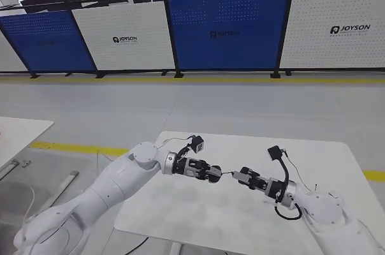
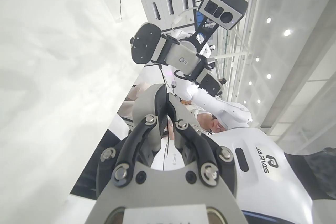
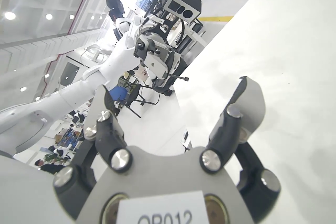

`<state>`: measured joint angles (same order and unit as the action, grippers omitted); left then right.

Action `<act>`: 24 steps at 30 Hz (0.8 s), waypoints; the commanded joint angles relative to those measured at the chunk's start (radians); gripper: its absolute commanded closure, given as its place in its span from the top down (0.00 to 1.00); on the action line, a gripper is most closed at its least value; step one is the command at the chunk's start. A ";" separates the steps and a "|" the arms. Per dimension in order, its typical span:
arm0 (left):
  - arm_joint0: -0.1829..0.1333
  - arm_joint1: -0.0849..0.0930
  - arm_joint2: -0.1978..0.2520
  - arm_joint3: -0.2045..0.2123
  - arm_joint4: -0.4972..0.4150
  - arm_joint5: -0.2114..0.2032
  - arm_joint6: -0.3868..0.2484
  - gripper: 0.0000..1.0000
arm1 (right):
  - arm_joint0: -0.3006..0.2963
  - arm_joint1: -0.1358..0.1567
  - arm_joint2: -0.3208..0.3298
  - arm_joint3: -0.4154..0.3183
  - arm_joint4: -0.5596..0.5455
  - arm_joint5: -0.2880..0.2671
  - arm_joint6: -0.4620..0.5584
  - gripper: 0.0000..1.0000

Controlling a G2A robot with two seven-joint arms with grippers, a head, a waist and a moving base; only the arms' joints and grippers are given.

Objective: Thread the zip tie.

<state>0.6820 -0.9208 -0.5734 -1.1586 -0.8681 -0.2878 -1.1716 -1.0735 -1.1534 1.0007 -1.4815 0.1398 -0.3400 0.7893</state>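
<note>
A thin black zip tie (image 2: pixel 162 75) is pinched in my left gripper (image 2: pixel 166 97), which is shut on it above the white table (image 1: pixel 199 217). In the top view the tie (image 1: pixel 227 173) sticks out from the left gripper (image 1: pixel 216 172) toward the right gripper (image 1: pixel 241 174), which faces it a short way off. The right wrist view has my right gripper (image 3: pixel 176 93) open, fingers wide apart and nothing between them. Farther off there, the left gripper (image 3: pixel 168 70) holds the tie (image 3: pixel 181 77), its small square head pointing at me.
A clear plastic sleeve (image 2: pixel 111 3) with another black tie inside lies flat on the table beyond the right gripper (image 2: pixel 136 47). Blue and white panels (image 1: pixel 180 35) stand across the floor behind.
</note>
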 commanded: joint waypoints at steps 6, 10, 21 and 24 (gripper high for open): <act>-0.002 -0.009 0.001 0.005 0.026 0.008 0.025 0.00 | 0.017 -0.006 -0.008 0.041 0.020 0.005 0.004 1.00; 0.000 -0.009 0.001 0.003 0.028 0.008 0.030 0.00 | 0.012 -0.006 -0.014 0.033 0.020 0.003 0.011 1.00; 0.041 -0.011 -0.029 -0.044 0.044 0.010 0.048 0.00 | 0.014 -0.012 -0.001 0.043 0.073 0.000 0.067 0.74; 0.046 -0.012 -0.038 -0.056 0.054 0.010 0.050 0.00 | 0.015 -0.013 0.001 0.050 0.071 0.000 0.073 0.49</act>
<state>0.7263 -0.9326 -0.6092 -1.2105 -0.8182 -0.2767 -1.1220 -1.0587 -1.1662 1.0013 -1.4343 0.2108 -0.3400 0.8609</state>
